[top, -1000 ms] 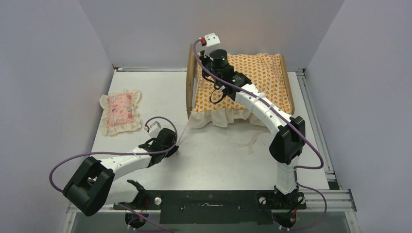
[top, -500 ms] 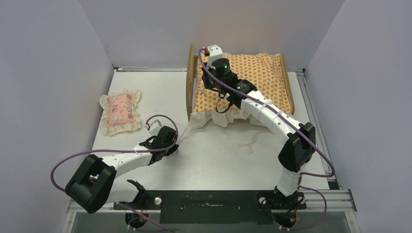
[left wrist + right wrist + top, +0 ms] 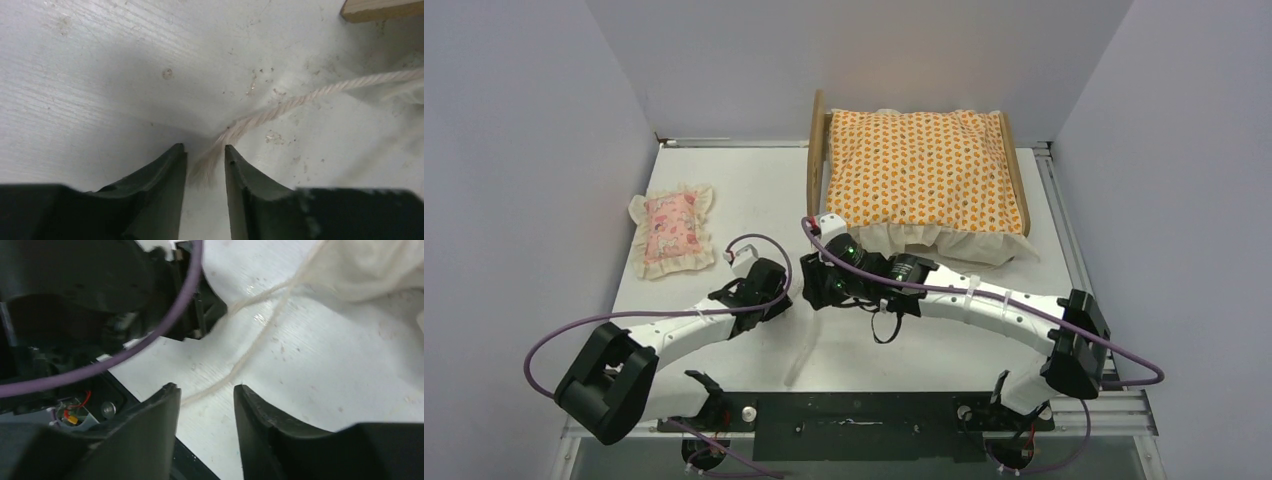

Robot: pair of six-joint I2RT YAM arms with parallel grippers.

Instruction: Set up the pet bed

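No legible text, label, brand or number anywhere

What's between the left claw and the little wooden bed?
A cream twisted cord lies on the white table, running from between the fingers of the left gripper toward the pet bed. The left wrist view shows it best.

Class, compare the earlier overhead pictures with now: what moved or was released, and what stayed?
The right hand left the cushion and swung back toward the near edge, beside the left hand. Both hands opened; the left let go of the cord. The pillow and pet bed stayed put.
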